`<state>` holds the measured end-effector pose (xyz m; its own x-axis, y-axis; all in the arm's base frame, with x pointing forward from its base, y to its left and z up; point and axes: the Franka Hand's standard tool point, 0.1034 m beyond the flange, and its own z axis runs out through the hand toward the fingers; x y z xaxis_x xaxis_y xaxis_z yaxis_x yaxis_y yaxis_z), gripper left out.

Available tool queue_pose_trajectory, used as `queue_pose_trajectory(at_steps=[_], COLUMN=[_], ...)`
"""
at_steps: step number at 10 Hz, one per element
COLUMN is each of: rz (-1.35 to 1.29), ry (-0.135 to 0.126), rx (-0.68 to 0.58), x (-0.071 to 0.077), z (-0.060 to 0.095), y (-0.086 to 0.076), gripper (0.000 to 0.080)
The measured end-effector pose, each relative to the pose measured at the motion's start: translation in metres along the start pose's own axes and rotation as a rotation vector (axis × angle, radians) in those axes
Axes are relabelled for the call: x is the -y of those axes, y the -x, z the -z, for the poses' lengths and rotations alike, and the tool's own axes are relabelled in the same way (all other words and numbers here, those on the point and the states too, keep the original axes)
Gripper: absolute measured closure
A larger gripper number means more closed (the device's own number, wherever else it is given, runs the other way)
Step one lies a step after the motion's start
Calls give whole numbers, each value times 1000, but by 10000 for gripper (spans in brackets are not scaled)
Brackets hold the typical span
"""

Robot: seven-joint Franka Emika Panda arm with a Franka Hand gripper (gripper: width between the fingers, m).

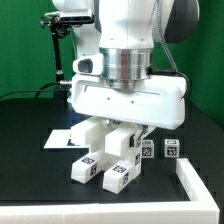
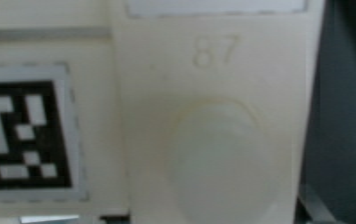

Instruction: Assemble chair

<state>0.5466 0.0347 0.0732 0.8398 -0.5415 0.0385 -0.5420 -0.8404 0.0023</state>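
Several chunky white chair pieces lie close together on the black table under the arm. One block [image 1: 88, 160] and a second block [image 1: 120, 172] point their tagged ends at the exterior camera. My gripper [image 1: 126, 130] is lowered right onto this cluster, and its fingers are hidden behind the white hand and the pieces. In the wrist view one white chair piece [image 2: 210, 120], embossed with "87", fills the picture very close up, with a black-and-white tag [image 2: 18, 135] on a part beside it. No fingertip shows clearly there.
Two small tagged white pieces [image 1: 147, 150] [image 1: 171, 150] stand at the exterior view's right of the cluster. The low white L-shaped rail [image 1: 196, 184] runs along the right front. The marker board [image 1: 62, 140] lies flat at the left. A camera stand [image 1: 60, 50] rises at the back left.
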Motion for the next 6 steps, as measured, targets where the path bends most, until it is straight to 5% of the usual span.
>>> queue_pose_trajectory(at_steps=[4, 5, 6], rz=[26, 44, 54], ry=[3, 3, 3], rx=[2, 2, 5], x=[-5, -7, -9], z=[2, 3, 6], y=[-6, -10, -14], gripper=[451, 253, 174])
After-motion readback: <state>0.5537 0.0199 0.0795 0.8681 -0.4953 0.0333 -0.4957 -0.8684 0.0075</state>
